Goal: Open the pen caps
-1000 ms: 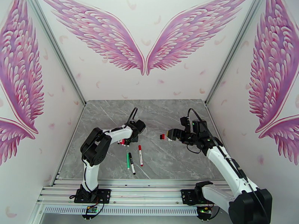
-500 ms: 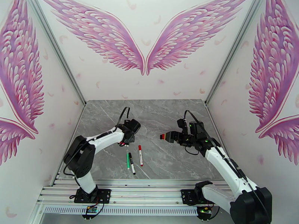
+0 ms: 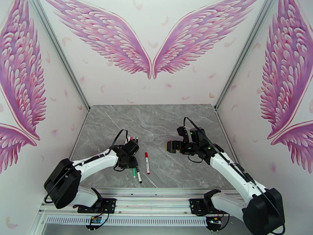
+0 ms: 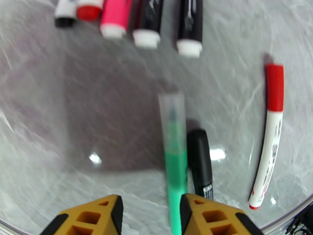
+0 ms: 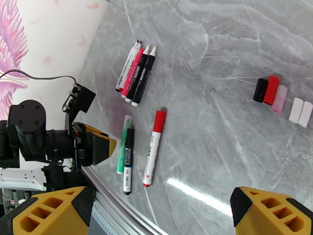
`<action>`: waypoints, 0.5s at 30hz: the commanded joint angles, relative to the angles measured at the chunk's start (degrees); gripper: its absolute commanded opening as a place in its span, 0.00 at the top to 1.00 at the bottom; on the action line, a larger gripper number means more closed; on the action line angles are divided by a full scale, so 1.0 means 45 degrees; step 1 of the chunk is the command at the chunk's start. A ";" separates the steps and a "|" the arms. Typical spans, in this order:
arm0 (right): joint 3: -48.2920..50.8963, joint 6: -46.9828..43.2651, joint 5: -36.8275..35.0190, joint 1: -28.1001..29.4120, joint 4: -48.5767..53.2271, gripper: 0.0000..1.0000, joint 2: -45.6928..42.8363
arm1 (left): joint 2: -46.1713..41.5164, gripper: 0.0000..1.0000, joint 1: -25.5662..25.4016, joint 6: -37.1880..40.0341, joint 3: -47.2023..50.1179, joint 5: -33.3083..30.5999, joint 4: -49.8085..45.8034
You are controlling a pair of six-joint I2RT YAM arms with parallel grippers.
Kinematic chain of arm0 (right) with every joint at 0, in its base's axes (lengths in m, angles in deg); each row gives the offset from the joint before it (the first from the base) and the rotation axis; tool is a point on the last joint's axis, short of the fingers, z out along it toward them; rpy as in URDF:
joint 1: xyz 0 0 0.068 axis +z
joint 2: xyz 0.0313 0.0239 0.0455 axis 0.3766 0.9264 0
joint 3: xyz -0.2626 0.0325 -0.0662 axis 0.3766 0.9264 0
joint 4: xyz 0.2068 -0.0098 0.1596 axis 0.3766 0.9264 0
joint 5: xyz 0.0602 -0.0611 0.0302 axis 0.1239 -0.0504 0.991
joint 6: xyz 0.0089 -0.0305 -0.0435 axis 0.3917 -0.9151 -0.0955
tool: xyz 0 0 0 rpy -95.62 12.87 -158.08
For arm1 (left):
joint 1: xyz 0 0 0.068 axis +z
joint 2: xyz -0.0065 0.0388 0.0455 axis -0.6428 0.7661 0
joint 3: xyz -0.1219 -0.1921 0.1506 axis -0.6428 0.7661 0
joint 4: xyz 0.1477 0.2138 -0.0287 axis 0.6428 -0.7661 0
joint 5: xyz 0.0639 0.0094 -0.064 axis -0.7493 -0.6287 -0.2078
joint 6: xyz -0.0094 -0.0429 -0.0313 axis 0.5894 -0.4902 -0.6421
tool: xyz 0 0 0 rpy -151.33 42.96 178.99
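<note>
Lying lengthwise on the desk (image 4: 78, 114) straight ahead of the left tool (image 4: 148, 204), jaws apart and empty, was the green pen (image 4: 175, 169), clear cap (image 4: 171, 114) at the far end; black cap (image 4: 199, 149) alongside; right tool (image 5: 160, 194) farther off, agape.

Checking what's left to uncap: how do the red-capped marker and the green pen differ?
The red-capped marker has an opaque red cap, white barrel; the green pen a clear cap, green barrel. The marker lies alone; the green pen lies against a black-capped pen. Both are capped.
</note>
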 commanded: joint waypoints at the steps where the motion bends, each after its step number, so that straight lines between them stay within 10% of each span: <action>1: -0.0384 -0.0086 -0.0367 0.0266 -0.0255 0.01 0.0103 | -0.0220 0.54 -0.0123 -0.0308 0.0192 0.0609 0.0434; 15: -0.0599 -0.0241 -0.0726 0.0392 0.0029 0.01 0.0297 | 0.0589 0.61 -0.0149 -0.0367 0.0129 0.0598 0.0561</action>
